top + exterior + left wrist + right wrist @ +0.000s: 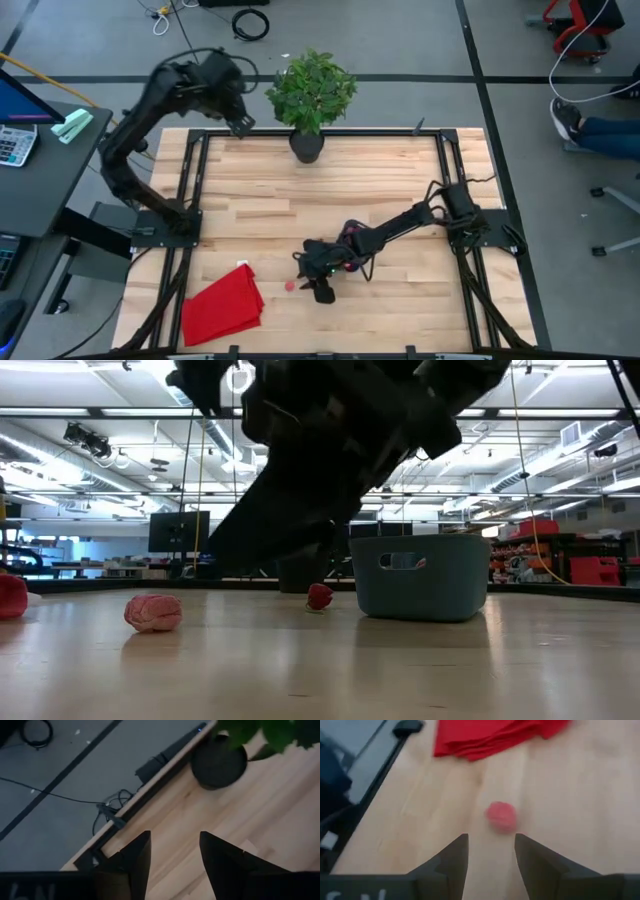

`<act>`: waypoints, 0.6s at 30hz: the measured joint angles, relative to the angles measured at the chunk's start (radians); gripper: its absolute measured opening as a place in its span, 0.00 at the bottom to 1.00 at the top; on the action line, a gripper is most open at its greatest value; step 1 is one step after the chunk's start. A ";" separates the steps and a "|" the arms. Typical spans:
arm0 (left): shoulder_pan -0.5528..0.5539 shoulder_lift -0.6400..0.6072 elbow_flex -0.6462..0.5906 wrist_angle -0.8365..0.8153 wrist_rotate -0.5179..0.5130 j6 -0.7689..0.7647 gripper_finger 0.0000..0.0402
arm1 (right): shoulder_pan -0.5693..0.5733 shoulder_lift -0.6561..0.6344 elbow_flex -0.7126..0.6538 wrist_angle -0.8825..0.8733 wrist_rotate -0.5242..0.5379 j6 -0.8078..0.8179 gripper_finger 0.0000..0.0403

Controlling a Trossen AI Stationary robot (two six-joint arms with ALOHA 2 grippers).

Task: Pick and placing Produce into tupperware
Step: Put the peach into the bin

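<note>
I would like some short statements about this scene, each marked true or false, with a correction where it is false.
1. The right gripper is open, with a pink produce piece on the table ahead of it. True.
2. The left gripper holds a fruit piece. False: it is open and empty, near the plant pot.
3. The red cloth covers the tupperware. False: the tupperware stands uncovered, apart from the cloth.
4. A small red produce piece lies on the table beside the tupperware. True.

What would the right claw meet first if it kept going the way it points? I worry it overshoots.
Probably the small pink fruit piece, lying just ahead of the open right claw on the table; the red cloth lies farther on. Depth is uncertain.
</note>
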 joint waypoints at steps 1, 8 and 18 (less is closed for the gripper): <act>0.019 -0.009 0.000 0.000 0.001 0.001 0.44 | 0.008 0.007 0.000 0.012 -0.003 -0.032 0.42; 0.092 -0.029 0.000 0.002 0.001 0.010 0.43 | 0.042 0.062 0.010 0.105 0.009 -0.166 0.42; 0.111 -0.027 0.000 0.000 0.002 0.040 0.44 | 0.015 0.192 0.203 0.084 0.125 -0.171 0.42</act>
